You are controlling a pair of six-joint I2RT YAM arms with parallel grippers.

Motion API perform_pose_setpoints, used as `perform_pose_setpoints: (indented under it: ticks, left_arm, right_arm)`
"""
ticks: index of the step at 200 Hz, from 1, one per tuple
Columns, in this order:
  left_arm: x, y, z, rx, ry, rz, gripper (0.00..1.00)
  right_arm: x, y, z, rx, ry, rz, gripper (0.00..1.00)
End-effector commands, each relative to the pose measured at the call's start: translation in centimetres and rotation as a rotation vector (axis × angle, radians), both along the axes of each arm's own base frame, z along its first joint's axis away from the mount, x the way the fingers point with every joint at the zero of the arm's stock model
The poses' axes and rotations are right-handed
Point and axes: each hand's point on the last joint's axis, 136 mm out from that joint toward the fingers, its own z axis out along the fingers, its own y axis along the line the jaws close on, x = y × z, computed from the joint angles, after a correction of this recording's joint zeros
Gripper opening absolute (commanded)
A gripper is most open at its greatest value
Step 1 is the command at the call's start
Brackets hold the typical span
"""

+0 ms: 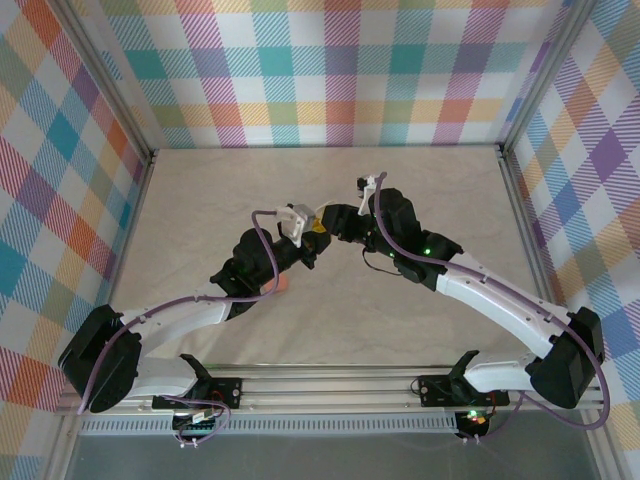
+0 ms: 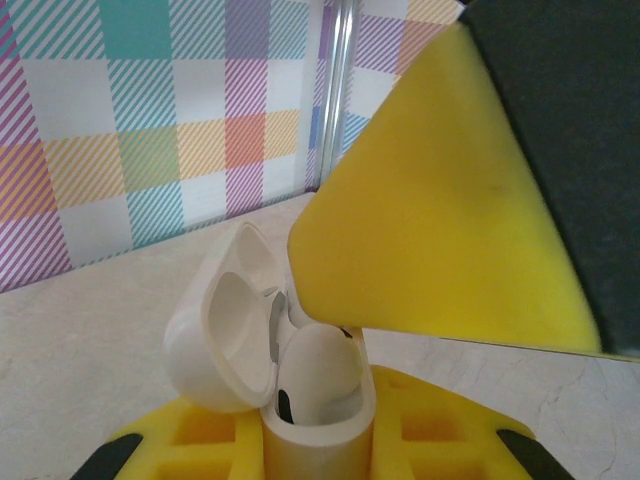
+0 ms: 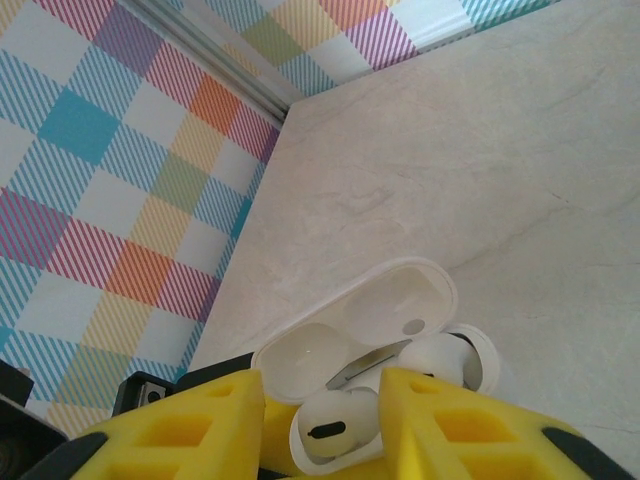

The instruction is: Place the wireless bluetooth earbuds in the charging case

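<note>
The left arm [image 1: 180, 318] and right arm [image 1: 500, 292] are stretched inward from the near edge, and their ends are brought together above the middle of the worktop [image 3: 480, 150]. The case [image 2: 215, 330] is clamped in the left tool [image 2: 312, 445] with its lid swung open. A white earbud [image 2: 318, 365] is seated in one well and a second earbud [image 3: 445, 355] in the other. The right tool [image 3: 322, 430] is held narrowly parted astride the first earbud; whether its pads touch it cannot be judged.
</note>
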Motion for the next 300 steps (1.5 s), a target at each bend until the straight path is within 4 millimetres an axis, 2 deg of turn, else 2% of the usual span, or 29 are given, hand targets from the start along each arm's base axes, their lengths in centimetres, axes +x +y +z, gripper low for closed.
perform_pose_setpoints:
  ticks: [1,29,63,98,136,167,186,206,241,300]
  left_arm:
    - [-1.1,0.6,6.9,-0.148,-0.177,-0.003,0.0]
    - [-1.1,0.6,6.7,-0.144,-0.17,-0.003,0.0]
    - [-1.0,0.6,6.1,-0.124,-0.152,-0.002,0.0]
    - [-0.7,0.7,5.2,-0.1,-0.107,-0.015,0.0]
    - [-1.0,0.4,4.8,-0.079,-0.045,-0.122,0.0]
    - [-1.9,0.3,4.7,-0.061,-0.003,-0.24,0.0]
    - [-2.6,0.3,5.1,-0.062,0.009,-0.313,0.0]
    - [-3.3,0.3,5.5,-0.061,0.017,-0.371,0.0]
    - [-4.2,0.1,6.2,-0.075,0.022,-0.437,0.0]
    - [-4.7,-0.6,6.2,-0.082,0.035,-0.504,0.0]
  right_arm:
    - [-0.6,-0.6,-3.3,-0.105,0.093,-0.009,0.39]
    - [-0.5,-0.7,-3.1,-0.109,0.089,-0.012,0.39]
    - [-0.8,-0.9,-1.0,-0.094,0.048,0.001,0.39]
    - [-1.8,-1.2,2.9,-0.075,-0.034,0.053,0.4]
    - [-3.1,-2.3,7.7,-0.09,-0.147,0.096,0.41]
    - [-3.3,-3.6,10.3,-0.188,-0.21,0.135,0.49]
    - [-2.7,-4.2,9.6,-0.232,-0.154,0.194,0.54]
    - [-1.8,-4.5,8.1,-0.171,-0.015,0.281,0.6]
    - [-2.0,-2.8,6.5,-0.03,0.087,0.464,0.62]
    - [-2.4,-1.3,4.9,0.037,0.155,0.586,0.65]
